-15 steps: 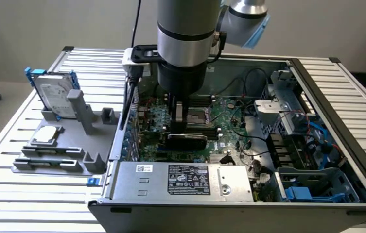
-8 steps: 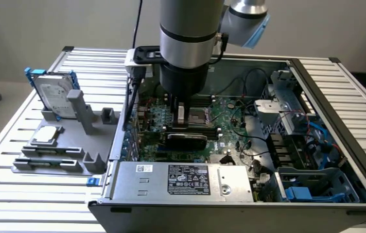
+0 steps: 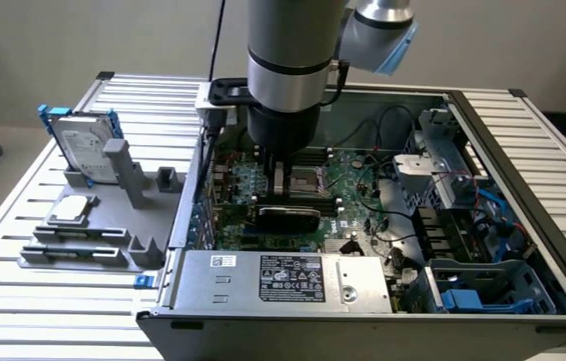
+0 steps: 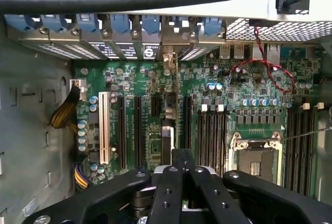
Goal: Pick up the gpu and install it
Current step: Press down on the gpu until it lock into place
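Observation:
My gripper [image 3: 280, 197] reaches down into the open computer case [image 3: 443, 98] and is shut beside the gpu [image 3: 288, 218]. The card's black cooler cover faces the exterior camera, and it stands on edge just over the green motherboard [image 3: 363, 180]. In the wrist view the gpu [image 4: 167, 136] shows edge-on as a thin strip running from beside my fingers [image 4: 165, 193] toward the rear bracket openings. It lies in line with the black expansion slots [image 4: 137, 130], and its silver end bracket [image 4: 167, 60] sits at the case's rear wall. I cannot tell whether its lower edge sits in a slot.
A grey fixture [image 3: 92, 248] on the exterior view's left holds a silver hard drive in a blue frame [image 3: 87, 150] and a small silver part [image 3: 72, 209]. The power supply [image 3: 283, 280] lies along the case's near side, with drive cages and cables [image 3: 473, 226] on the right. The CPU socket [image 4: 258, 159] is beside the slots.

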Robot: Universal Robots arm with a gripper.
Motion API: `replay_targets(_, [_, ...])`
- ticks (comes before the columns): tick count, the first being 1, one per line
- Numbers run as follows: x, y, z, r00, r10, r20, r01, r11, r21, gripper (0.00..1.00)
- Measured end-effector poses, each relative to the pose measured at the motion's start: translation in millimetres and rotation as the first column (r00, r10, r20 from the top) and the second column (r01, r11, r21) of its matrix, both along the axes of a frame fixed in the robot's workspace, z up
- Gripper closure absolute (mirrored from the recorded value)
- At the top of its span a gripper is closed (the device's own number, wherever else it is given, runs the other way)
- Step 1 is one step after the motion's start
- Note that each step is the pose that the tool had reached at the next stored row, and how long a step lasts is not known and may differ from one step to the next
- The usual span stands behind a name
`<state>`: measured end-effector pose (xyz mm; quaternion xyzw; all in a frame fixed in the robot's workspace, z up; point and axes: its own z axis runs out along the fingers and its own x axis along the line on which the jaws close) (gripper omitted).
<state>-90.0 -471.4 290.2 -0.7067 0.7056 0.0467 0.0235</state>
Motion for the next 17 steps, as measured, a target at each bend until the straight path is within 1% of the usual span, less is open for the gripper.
replay_targets(3, [-3.6, 0.7, -5.4, 1.0, 0.0, -0.0001, 0.0, 1.0, -0.0001, 0.89])
replay_targets(8, [-3.8, 0.3, -7.7, 1.0, 0.0, -0.0005, 0.0, 1.0, 0.0001, 0.89])
replay_targets(14, [-3.7, 0.3, -16.3, 1.0, 0.001, -0.0006, -0.001, 1.0, 0.0002, 0.89])
replay_targets(17, [-3.7, 0.2, -18.5, 1.0, 0.001, -0.0007, -0.001, 1.0, -0.0001, 0.89])
